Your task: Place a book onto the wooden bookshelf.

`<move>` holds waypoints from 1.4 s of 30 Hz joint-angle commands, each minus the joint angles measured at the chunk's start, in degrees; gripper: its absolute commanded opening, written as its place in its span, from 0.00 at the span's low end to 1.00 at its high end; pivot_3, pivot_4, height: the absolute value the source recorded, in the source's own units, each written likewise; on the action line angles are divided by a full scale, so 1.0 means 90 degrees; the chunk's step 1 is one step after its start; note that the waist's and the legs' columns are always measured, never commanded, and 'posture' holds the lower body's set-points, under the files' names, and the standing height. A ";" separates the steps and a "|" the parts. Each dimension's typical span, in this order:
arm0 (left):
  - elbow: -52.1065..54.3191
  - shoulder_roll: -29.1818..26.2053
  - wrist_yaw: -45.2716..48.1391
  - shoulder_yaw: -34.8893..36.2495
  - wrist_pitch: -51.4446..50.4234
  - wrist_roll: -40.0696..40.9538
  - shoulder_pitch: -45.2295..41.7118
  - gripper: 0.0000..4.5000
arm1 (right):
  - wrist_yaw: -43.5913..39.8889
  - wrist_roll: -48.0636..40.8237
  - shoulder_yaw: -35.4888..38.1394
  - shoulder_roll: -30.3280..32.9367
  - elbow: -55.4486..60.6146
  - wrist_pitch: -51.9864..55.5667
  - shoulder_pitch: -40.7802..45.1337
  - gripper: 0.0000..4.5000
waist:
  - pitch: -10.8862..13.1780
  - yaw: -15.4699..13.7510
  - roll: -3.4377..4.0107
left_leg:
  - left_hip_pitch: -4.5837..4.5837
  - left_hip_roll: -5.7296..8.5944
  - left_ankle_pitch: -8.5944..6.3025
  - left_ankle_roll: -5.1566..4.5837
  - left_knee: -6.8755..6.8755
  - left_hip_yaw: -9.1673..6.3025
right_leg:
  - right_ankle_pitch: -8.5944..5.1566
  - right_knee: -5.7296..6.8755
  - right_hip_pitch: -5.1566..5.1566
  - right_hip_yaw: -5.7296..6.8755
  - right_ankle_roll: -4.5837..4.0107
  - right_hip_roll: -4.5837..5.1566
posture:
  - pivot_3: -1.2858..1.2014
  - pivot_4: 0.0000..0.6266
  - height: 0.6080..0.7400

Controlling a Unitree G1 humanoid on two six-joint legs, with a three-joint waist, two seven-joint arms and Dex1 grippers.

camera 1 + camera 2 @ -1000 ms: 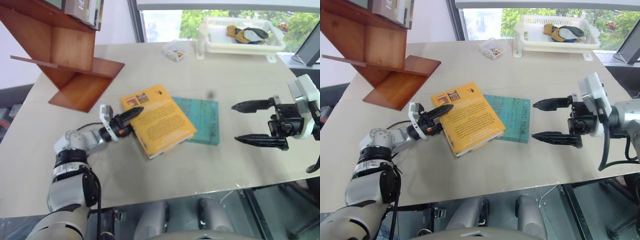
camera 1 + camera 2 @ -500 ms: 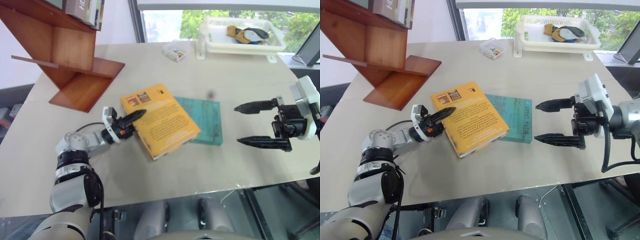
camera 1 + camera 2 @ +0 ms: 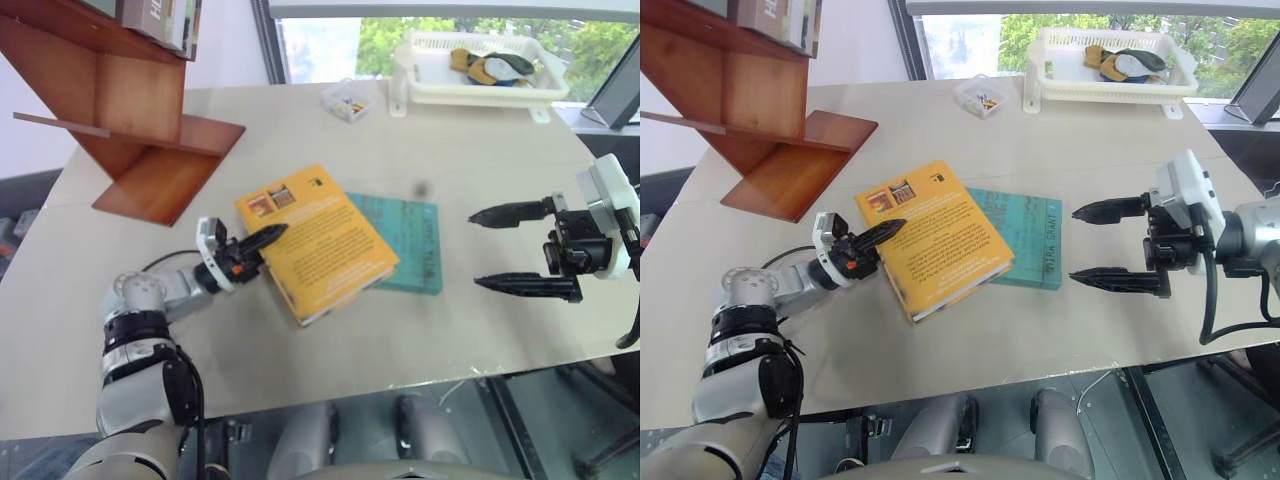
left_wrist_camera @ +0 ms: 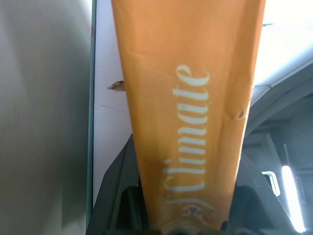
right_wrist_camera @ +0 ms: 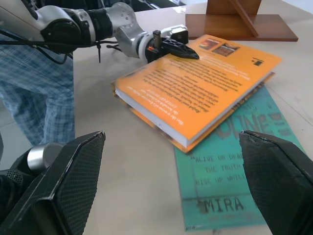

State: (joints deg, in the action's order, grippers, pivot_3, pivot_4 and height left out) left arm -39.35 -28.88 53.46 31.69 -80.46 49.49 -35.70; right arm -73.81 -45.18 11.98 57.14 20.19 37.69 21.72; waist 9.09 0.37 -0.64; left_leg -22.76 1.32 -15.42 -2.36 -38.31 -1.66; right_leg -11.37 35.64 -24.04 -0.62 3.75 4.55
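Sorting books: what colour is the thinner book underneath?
Teal, clearest in the right wrist view.

The thick orange-yellow book (image 3: 318,243) is lying back cover up on the desk (image 3: 300,140), its right side overlapping a teal one. The reddish-brown wooden bookshelf (image 3: 120,110) is standing at the desk's far left, its slanted boards zigzagging.

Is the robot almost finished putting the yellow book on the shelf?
Not yet. The left gripper has closed on the spine edge of the orange-yellow book, which overlaps the teal book. Lifting it onto the wooden bookshelf is left. The right gripper waits open.
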 commanded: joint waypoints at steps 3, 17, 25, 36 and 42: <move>0.0471 0.0068 -0.0192 0.0184 -0.0006 0.0269 0.0179 0.24 | -0.0042 0.0027 -0.0014 -0.0019 0.0015 -0.0203 0.0113 1.00 | 0.0000 -0.0001 0.0000 | 0.0000 0.0000 0.0000 0.0000 0.0000 0.0000 | 0.0000 0.0000 0.0000 0.0001 0.0000 0.0001 | 0.52 0.24 1.00; 0.0803 0.0117 -0.0387 -0.0077 0.0596 0.0196 0.0446 0.99 | -0.0026 0.0086 0.0024 -0.0004 0.0024 -0.0307 0.0003 1.00 | 0.0001 -0.0067 -0.0002 | -0.0003 0.0001 -0.0001 0.0000 -0.0001 -0.0004 | 0.0001 0.0000 0.0000 -0.0011 -0.0001 0.0006 | 0.52 0.24 1.00; 0.0931 -0.0025 -0.0387 0.0160 0.0166 0.0609 0.0518 0.99 | 0.0017 0.0149 0.0019 -0.0031 0.0031 -0.0370 -0.0054 1.00 | 0.0001 -0.0090 -0.0003 | -0.0004 0.0002 0.0001 0.0003 0.0000 0.0000 | 0.0000 -0.0001 -0.0001 0.0001 -0.0001 0.0004 | 0.52 0.24 1.00; 0.0952 0.0015 -0.0429 -0.0037 -0.0179 0.0658 0.0547 0.70 | 0.0016 0.0261 0.0004 -0.0040 -0.0062 -0.0479 -0.0055 1.00 | 0.0001 -0.0106 -0.0003 | -0.0003 0.0004 0.0007 0.0012 -0.0001 0.0001 | 0.0000 -0.0001 -0.0001 0.0004 -0.0001 -0.0004 | 0.52 0.24 1.00; 0.1051 -0.0001 -0.0462 0.0082 -0.0173 0.0757 0.0606 0.13 | 0.0033 0.0305 -0.0046 -0.0072 -0.0101 -0.0508 -0.0008 1.00 | 0.0002 -0.0107 -0.0003 | -0.0003 0.0004 0.0011 0.0020 -0.0001 0.0001 | 0.0000 0.0000 -0.0001 0.0003 -0.0001 -0.0004 | 0.52 0.24 1.00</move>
State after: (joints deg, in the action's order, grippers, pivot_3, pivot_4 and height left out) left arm -31.64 -28.64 48.97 31.24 -81.30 54.50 -30.72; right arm -73.48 -42.15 10.98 56.53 19.02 34.21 21.15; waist 9.11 -0.59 -0.66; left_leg -22.79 1.36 -15.32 -2.18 -38.32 -1.65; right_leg -11.36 35.64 -24.05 -0.59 3.74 4.52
